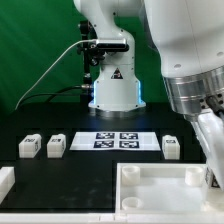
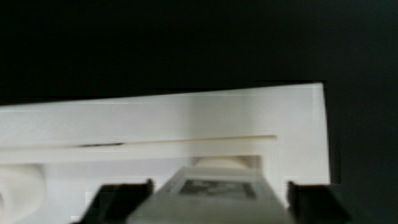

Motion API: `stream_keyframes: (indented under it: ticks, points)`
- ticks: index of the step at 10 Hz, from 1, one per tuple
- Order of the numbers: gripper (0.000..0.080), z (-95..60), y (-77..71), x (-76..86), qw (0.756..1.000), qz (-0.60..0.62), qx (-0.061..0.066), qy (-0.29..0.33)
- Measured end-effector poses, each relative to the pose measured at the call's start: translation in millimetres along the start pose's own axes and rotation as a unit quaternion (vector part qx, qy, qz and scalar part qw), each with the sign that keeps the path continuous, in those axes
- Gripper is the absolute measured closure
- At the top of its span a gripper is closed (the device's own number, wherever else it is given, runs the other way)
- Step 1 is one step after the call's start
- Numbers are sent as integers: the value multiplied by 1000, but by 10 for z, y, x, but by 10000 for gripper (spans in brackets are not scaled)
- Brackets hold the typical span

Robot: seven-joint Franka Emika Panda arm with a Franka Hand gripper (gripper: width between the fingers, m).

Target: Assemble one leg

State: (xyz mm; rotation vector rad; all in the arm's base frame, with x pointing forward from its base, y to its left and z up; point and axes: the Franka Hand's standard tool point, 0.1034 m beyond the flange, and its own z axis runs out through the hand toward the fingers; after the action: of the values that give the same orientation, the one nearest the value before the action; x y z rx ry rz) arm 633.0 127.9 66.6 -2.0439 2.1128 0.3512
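Pinches a leg point(image 2: 217, 186) in the gripper point(image 2: 217, 204), low over the near white panel point(image 2: 178, 125). Pickup done; fitting it into the panel not yet done. Other legs point(image 1: 55, 146) idle farther back.

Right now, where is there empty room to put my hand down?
Free: the black table between the pair of legs and the large white panel, at the exterior view's left. Crowded: its right, where the gripper hangs over the panel near a third leg and the marker board.
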Motion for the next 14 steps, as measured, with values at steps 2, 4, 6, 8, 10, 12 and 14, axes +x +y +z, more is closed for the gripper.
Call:
stream_keyframes:
  ticks: [2,4,6,8,10,12,14]
  points:
    - [183,-25,2,-20,995,-102,-1,1]
    - [160,-126,47,-75,955,-294,-37,26]
    - [151,-107,37,-70,912,-408,-36,22]
    - [151,-90,51,-24,819,-570,-52,35]
    - [151,-96,-13,67,753,-655,-45,50]
    - [413,-83,0,46,778,-625,-43,50]
    - [500,-79,6,68,841,-538,-38,52]
